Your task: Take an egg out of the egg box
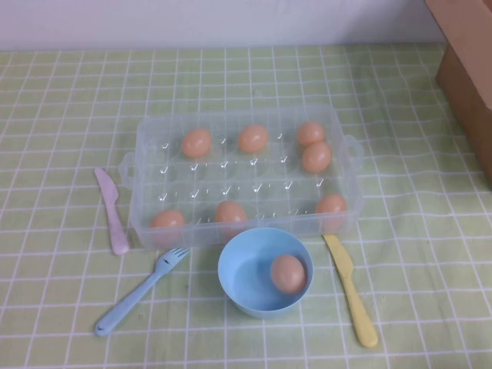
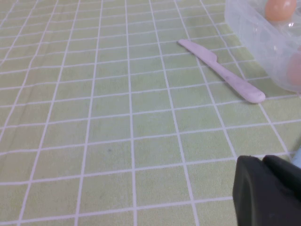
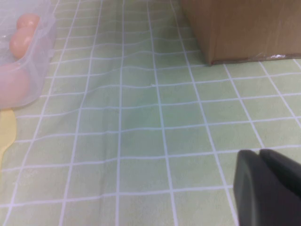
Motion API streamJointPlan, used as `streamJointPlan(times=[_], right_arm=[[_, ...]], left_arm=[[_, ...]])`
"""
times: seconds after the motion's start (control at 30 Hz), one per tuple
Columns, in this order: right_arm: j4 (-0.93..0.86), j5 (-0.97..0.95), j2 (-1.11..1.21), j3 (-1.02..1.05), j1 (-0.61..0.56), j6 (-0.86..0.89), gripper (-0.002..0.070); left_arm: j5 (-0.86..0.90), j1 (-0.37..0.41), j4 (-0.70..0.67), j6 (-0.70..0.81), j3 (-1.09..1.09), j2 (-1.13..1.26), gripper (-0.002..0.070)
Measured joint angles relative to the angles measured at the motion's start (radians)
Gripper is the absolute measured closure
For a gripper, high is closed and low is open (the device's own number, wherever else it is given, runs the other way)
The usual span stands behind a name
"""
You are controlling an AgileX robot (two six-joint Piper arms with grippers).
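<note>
Clear plastic egg box (image 1: 154,142): seven eggs sit in its cups.
Blue bowl (image 1: 238,280): one egg (image 1: 288,273) lies inside, out of the box.
Eggs counted: eight tan-orange ones.
Writing: none that I can read.
Knives: two, a pink knife (image 2: 221,70) and a yellow knife (image 1: 350,288).
Fork: one blue fork (image 1: 138,290).
Left end effector (image 2: 268,190): over the bare green desk (image 2: 94,117); pink knife and box lie ahead of it; fingers pressed together, holding nothing.
Right end effector (image 3: 268,186): box off to one side ahead, brown box (image 3: 240,26) ahead; fingers closed, holding nothing.
</note>
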Motion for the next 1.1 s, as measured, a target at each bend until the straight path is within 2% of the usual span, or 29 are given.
streamJointPlan(times=[0.87,1.0,1.1], right_arm=[[0.010,0.000,0.000,0.000,0.000,0.000,0.0694],[0.156,-0.004,0.000,0.000,0.000,0.000,0.0694],[0.419,-0.007,0.000,0.000,0.000,0.000,0.0694]], left_arm=[[0.000,0.000,0.000,0.000,0.000,0.000,0.0679],[0.000,0.000,0.000,0.000,0.000,0.000,0.0679],[0.000,0.000,0.000,0.000,0.000,0.000,0.0679]])
